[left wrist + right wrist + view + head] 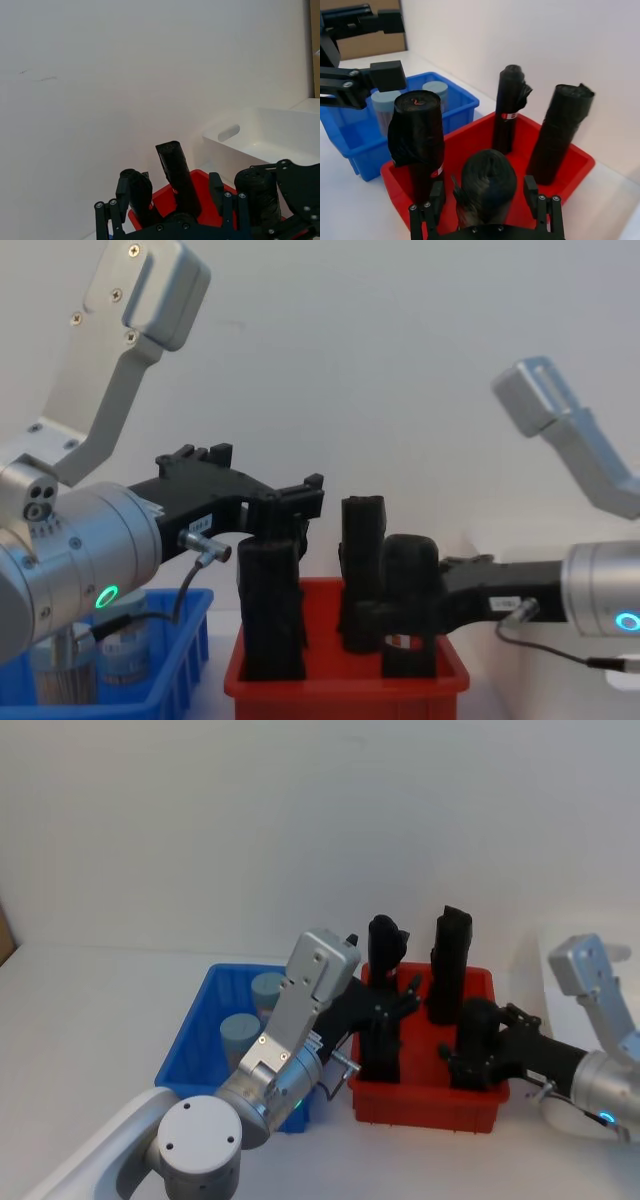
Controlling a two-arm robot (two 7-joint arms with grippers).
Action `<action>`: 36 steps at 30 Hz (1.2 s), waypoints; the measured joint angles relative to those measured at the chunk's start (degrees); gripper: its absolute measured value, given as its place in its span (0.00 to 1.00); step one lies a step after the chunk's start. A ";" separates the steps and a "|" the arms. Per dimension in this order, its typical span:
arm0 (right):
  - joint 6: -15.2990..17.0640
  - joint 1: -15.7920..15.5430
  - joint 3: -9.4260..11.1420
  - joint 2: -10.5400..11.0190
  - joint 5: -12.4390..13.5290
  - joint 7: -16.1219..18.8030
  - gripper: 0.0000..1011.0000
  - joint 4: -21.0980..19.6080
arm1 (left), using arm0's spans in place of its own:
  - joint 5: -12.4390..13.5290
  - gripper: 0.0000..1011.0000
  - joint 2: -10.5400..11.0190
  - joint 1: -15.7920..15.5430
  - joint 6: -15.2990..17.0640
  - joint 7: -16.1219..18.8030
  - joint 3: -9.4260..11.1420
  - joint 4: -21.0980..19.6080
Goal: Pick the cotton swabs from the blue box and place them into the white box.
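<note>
- The big white plastic tub (226, 150) with an oval handle cut-out stands beyond the red bin, on the robot's right.
- The low red plastic bin (430, 1105) holds four upright black cylindrical rolls (560, 130).
- Just beside it on the left is the bright-blue plastic bin (365, 150).
- The left gripper (170, 182) reaches across into the red bin, fingers spread wide by the front-left roll (gripping nothing).
- The right gripper (484, 186) straddles the front-right roll, with slim gaps at both fingers, so unclenched.
- Two clear cotton swab jars (240, 1030) with grey-blue lids stand in the blue bin.
</note>
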 joint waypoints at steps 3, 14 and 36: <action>0.23 1.20 -0.33 -0.54 -0.64 0.83 0.99 1.63 | 0.00 0.99 0.00 0.00 0.00 0.00 0.00 0.00; 0.92 4.72 -1.26 -2.12 -2.51 3.11 0.78 6.22 | 0.00 0.99 0.00 0.00 0.00 0.00 0.00 0.00; -0.32 5.27 -1.23 -2.26 -1.14 2.44 0.38 6.12 | 0.00 0.99 0.00 0.00 0.00 0.00 0.00 0.00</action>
